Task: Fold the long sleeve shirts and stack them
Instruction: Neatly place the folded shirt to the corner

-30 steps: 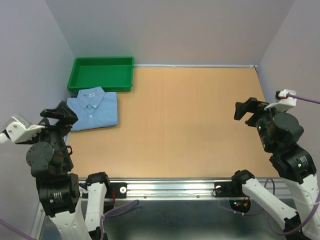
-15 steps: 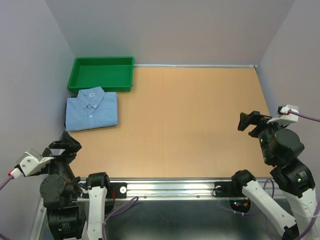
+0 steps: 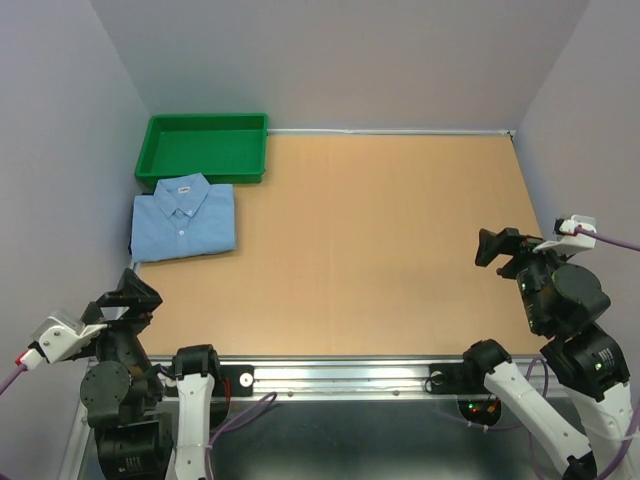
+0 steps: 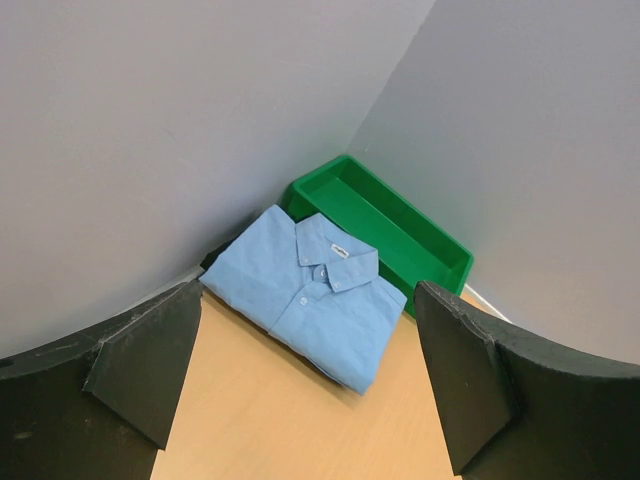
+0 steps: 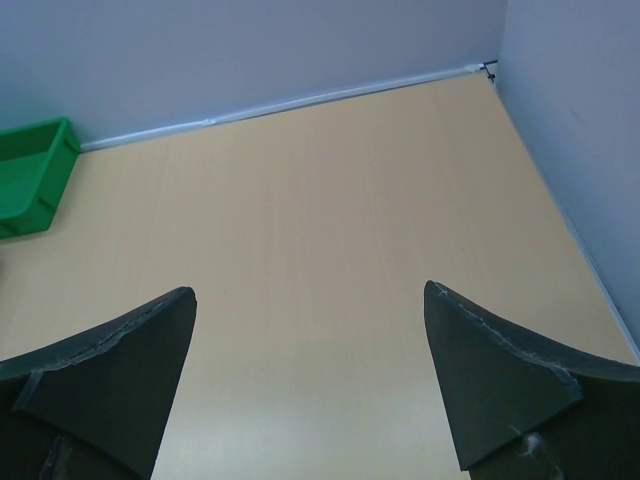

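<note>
The folded light blue shirt lies collar-up at the far left of the table, just beside the green tray. A dark edge under it may be a second shirt, though we cannot be sure. The left gripper and right gripper hang near the table's front corners, jaws spread wide, holding nothing.

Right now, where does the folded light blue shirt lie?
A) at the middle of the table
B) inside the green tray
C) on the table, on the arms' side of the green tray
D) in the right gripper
C: the folded light blue shirt lies flat on the table just in front of the green tray, not in it.
</note>
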Robot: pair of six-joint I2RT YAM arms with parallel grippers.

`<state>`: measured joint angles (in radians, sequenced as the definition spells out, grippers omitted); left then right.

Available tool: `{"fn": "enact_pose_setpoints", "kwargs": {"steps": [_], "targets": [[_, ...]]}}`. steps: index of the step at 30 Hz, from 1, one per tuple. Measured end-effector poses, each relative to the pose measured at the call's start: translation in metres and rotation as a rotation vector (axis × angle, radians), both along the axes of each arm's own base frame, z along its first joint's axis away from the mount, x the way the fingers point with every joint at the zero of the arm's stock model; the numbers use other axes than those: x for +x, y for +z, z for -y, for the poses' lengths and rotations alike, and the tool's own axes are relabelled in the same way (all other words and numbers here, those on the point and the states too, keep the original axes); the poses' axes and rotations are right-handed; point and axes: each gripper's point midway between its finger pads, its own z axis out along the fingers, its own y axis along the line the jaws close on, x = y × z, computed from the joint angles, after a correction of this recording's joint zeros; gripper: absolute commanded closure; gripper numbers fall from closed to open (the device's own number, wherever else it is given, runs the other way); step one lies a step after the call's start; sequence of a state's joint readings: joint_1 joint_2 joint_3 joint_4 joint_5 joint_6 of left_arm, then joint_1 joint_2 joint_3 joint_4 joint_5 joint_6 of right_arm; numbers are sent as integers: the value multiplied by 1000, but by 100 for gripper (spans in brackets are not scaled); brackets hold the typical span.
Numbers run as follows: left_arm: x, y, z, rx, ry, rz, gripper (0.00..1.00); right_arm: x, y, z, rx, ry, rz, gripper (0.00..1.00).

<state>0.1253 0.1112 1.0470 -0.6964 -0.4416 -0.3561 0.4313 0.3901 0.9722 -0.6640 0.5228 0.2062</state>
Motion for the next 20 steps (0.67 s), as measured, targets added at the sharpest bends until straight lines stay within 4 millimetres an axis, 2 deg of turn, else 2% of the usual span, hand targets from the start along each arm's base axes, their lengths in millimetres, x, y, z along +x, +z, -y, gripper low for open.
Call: {"fn": "enact_pose_setpoints", "kwargs": {"steps": [9,20], "targets": [[-7,0,1,3,0,21,1,3,2,-5,-15,27,9,0],[-5,-4,6,6,-32,0,1,6,1,-10,-37,53,-1,0]]}}
